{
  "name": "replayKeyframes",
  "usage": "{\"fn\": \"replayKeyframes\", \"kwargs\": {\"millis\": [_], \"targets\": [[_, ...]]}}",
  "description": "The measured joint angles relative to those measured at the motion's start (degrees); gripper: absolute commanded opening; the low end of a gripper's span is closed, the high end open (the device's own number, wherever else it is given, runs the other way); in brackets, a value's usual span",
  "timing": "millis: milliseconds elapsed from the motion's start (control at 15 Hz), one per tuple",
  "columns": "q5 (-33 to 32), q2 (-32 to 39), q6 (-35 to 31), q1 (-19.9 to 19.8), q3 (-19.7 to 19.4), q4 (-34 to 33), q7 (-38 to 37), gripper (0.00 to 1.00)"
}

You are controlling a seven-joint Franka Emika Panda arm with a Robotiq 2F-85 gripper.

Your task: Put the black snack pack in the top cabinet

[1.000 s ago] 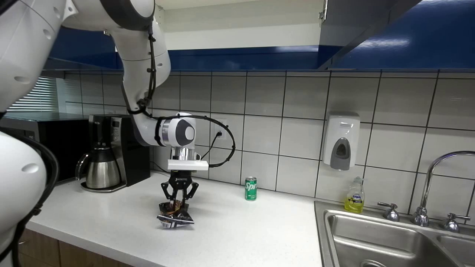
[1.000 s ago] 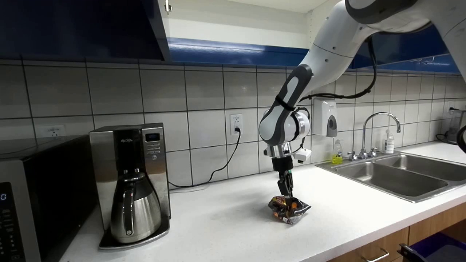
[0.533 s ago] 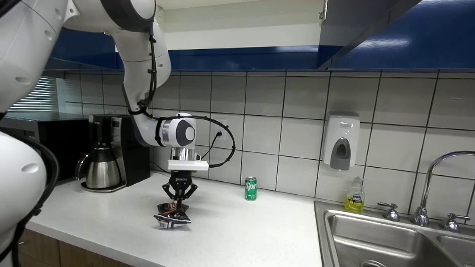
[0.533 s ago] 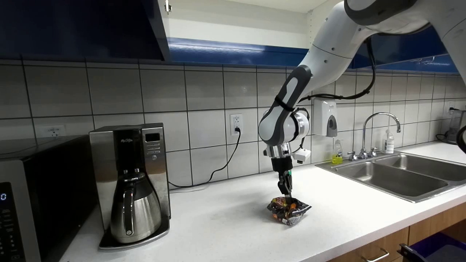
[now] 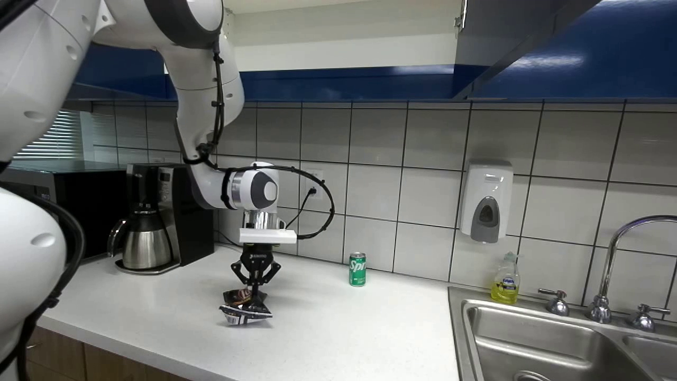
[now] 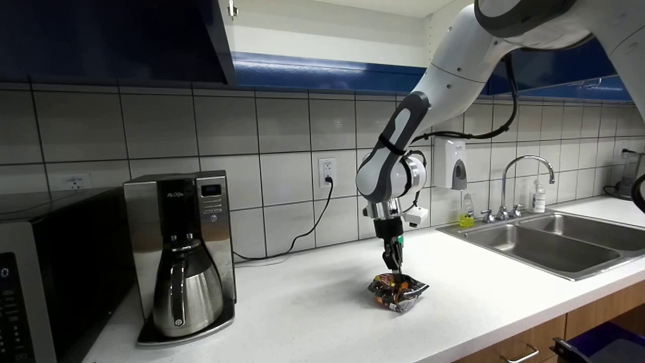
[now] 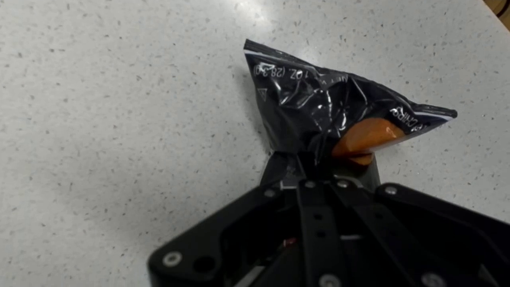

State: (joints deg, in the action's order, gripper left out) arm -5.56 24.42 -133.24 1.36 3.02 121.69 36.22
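- White speckled countertop (image 7: 119, 119) is noted, backed by a tiled wall (image 5: 429, 196).
- Black, crinkled snack packet (image 7: 299, 103) is located low at the countertop, under the gripper (image 5: 255, 293); whether its underside is in contact with the surface cannot be told. Part of it is hidden by the gripper in the wrist view. White lettering is broken by creases and only partly legible; an orange patch is partly visible.
- Jaws of the gripper are drawn almost together, and the packet's middle is pinched between them. Tips are hard to make out, black being set against black foil.
- Door (image 5: 502, 37) of the top cabinet (image 5: 344, 84) is found swung out, the white interior being exposed. Its upper part is cut off in both exterior views, and it is partly screened by the arm (image 5: 209, 95).
- Green can (image 5: 357, 269) is clearly seen in an exterior view. A sliver of green (image 6: 401, 240) is shown behind the gripper in an exterior view; it cannot be identified.
- Microwave (image 6: 75, 272), beside the coffee maker (image 6: 221, 237), is cropped by the picture edge.
- Sink (image 5: 459, 328) and faucet (image 5: 607, 270) are likewise cropped in an exterior view.
- Purple item (image 6: 602, 335) is only partly shown at a lower corner.
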Motion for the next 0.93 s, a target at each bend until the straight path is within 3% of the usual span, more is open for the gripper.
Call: {"fn": "replayKeyframes", "kwargs": {"millis": [467,933], "targets": [[2.8,-3.1,-0.1,-0.5,1.0,0.8,0.0,0.0],[11.7,-11.2,-3.1,-1.6,1.1,7.7,-0.6,0.0]]}}
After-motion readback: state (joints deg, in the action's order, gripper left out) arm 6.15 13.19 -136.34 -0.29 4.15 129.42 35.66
